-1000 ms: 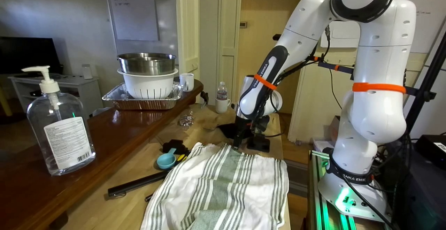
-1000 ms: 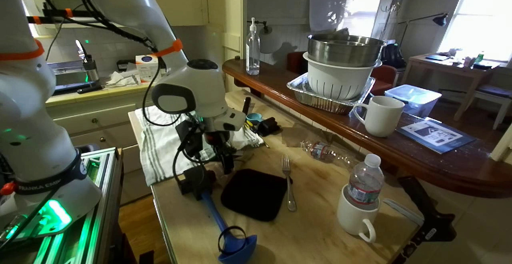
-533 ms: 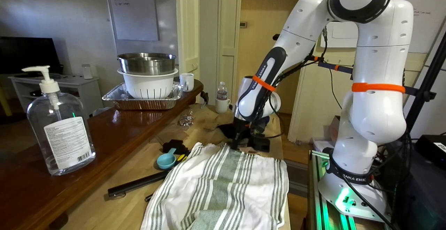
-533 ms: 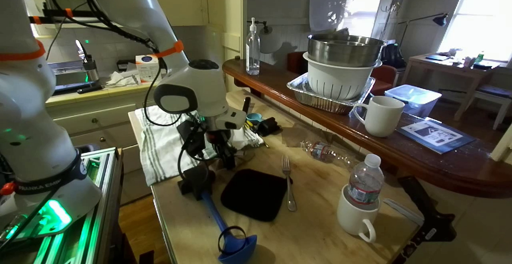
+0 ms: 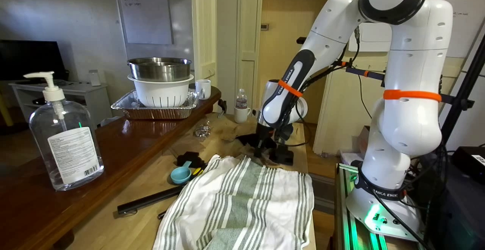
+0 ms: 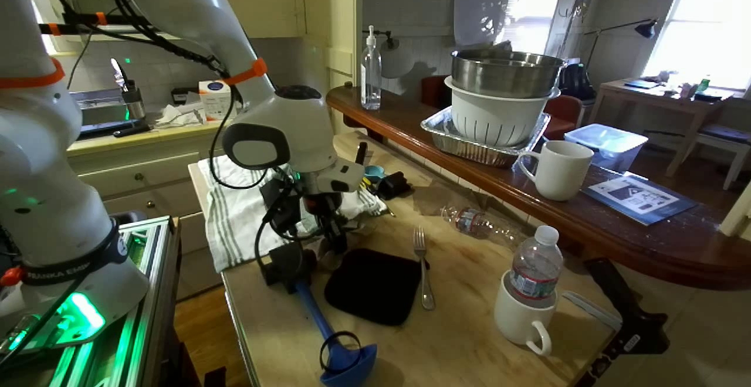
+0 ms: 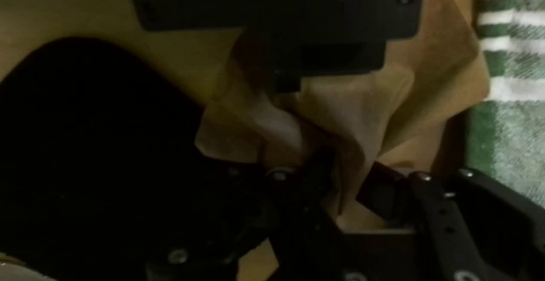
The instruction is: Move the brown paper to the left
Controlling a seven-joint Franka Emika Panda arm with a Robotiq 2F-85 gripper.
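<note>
The brown paper [image 7: 443, 72] fills the middle of the wrist view, crumpled into folds, next to the striped cloth. My gripper [image 7: 347, 183] is shut on it, a bunched fold pinched between the dark fingers. In an exterior view the gripper [image 5: 258, 152] points down at the table just beyond the cloth's far edge, and some of the paper [image 5: 268, 160] shows beside the fingertips. Elsewhere the gripper [image 6: 337, 246] and its cables cover most of the paper.
A white striped cloth [image 5: 238, 208] lies close by. Around the gripper are a black mat [image 6: 375, 286], a fork [image 6: 423, 270], a blue ladle [image 6: 315, 311] and a black block [image 6: 290, 267]. Farther off are a brownish sheet [image 6: 431, 198], a plastic bottle [image 6: 475, 223] and a mug [image 6: 516, 316].
The gripper shifted slightly sideways near the striped cloth's edge. Its jaws have closed, and the brown paper now stands more bunched beside the fingertips.
</note>
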